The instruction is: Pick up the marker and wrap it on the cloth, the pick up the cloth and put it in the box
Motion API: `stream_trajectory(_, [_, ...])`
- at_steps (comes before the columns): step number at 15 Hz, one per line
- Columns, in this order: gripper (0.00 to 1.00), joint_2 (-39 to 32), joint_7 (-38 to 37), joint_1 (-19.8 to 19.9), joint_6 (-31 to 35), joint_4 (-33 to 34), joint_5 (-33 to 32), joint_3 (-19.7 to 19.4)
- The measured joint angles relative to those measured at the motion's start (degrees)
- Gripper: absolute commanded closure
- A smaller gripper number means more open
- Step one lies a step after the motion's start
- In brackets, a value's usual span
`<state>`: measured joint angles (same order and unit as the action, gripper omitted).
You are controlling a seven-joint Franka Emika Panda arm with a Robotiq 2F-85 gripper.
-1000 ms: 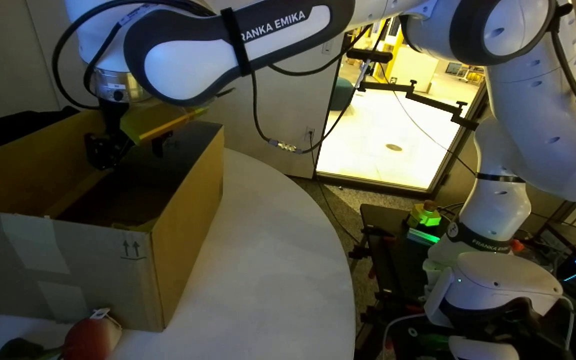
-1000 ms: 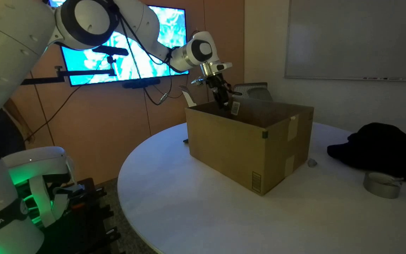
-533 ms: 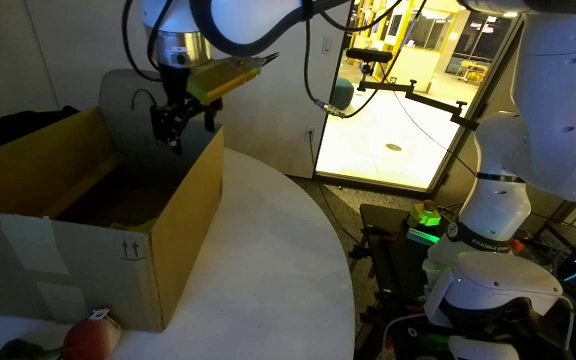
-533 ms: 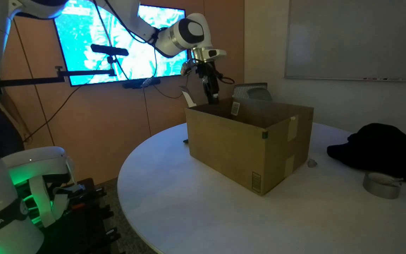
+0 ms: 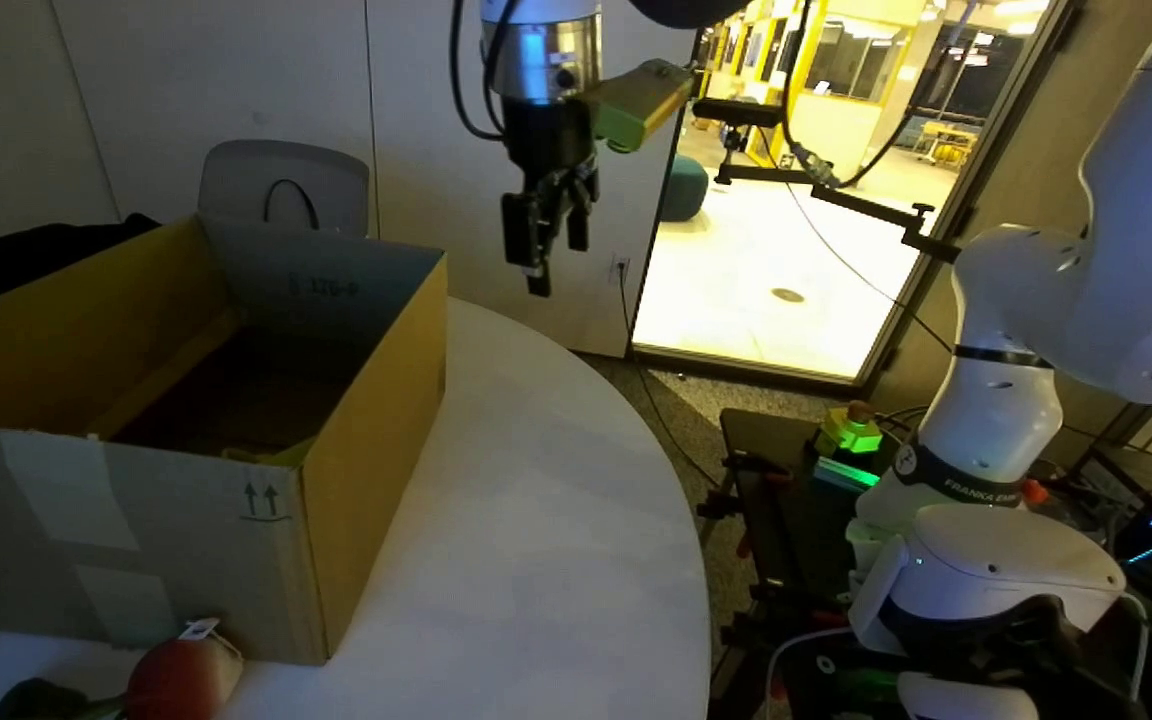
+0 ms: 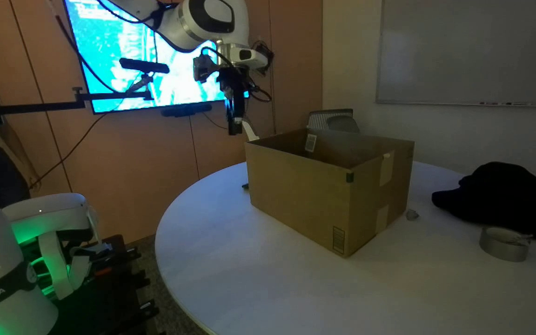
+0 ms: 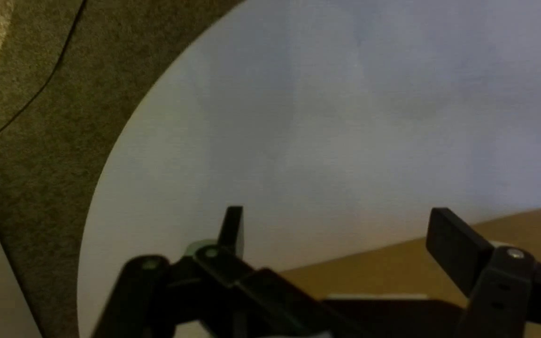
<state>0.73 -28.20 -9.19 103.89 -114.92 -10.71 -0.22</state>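
Yellow-green cloth (image 5: pixel 286 454), apparently, inside the cardboard box (image 5: pixel 206 550); jaws drawn away.
In an exterior view, the jaws, at the box's mouth a second ago, now hang beyond its side, holding nothing. In an exterior view, they hang apart from the box (image 6: pixel 300 200), which hides the cloth. In the wrist view, they stand spread above the table (image 7: pixel 322 141). Placing looks finished; no marker shows.

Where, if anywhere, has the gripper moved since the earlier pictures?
Yes. In an exterior view, the gripper went right and up, from over the box to beyond it.
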Motion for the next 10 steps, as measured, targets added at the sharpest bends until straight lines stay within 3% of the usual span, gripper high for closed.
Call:
stream_trajectory(7, [0.00,20.6,1.2,2.4,-0.1,-23.7,2.0,1.6])
stream_trajectory(10, [0.00,25.0,1.5,2.6,0.3,-27.8,2.1,1.7])
